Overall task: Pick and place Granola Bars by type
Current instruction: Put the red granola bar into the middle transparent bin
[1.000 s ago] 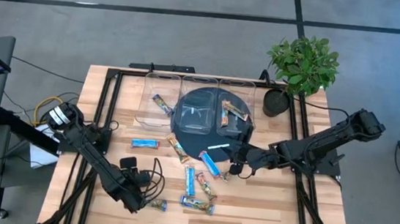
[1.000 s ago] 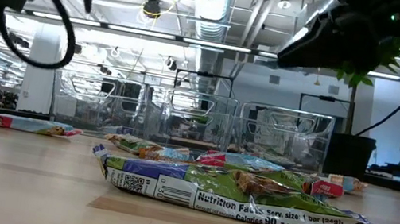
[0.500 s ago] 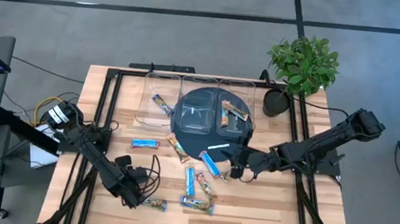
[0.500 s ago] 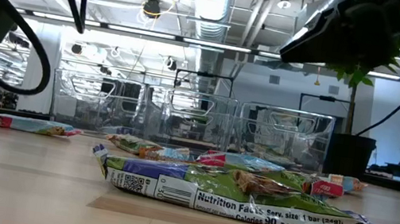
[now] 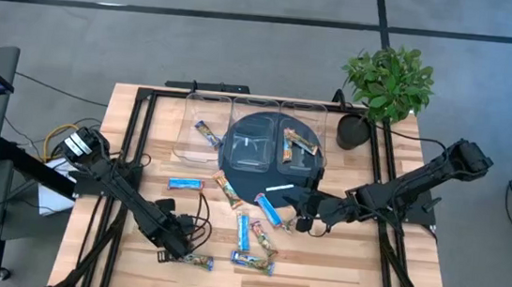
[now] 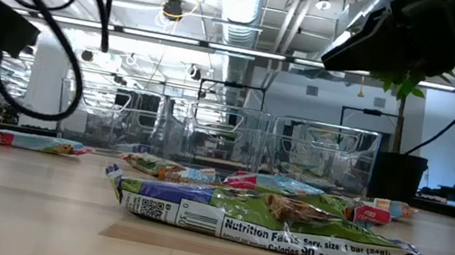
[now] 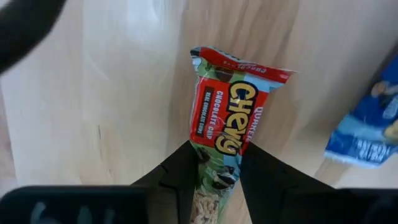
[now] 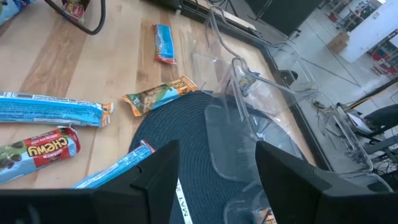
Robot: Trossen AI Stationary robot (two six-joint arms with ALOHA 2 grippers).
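Several granola bars lie flat on the wooden table: blue ones [image 5: 185,184] [image 5: 268,211] [image 5: 244,231], orange-brown ones [image 5: 228,191], and a red and green Chewy bar [image 5: 197,261] near the near edge. One orange-brown bar [image 5: 205,134] lies in the left clear bin and two [image 5: 299,148] in the right one. My left gripper [image 5: 182,249] [image 7: 216,149] is low at the Chewy bar's left end, shut on it. My right gripper [image 5: 292,211] [image 8: 217,149] hovers open at the mat's near right edge, beside a blue bar. My left gripper pinches the Chewy bar [image 7: 227,124] by its near end [image 7: 214,177] between its two fingers [image 7: 183,177], which run along the bar's length. The rest of the bar lies flat on the table, stretching away from the fingers.
Three clear bins [image 5: 204,110] stand in a row at the far side, partly over a dark round mat [image 5: 253,176]. A thin white strip [image 5: 280,186] lies on the mat. A potted plant [image 5: 386,85] stands at the far right corner. Loose cables [image 5: 194,215] lie by the left arm.
My left gripper has shifted a little toward the table's right and far edge, ending at the Chewy bar's left end, and in the low view the arm sits lower than a second ago. The bars have stayed in place.
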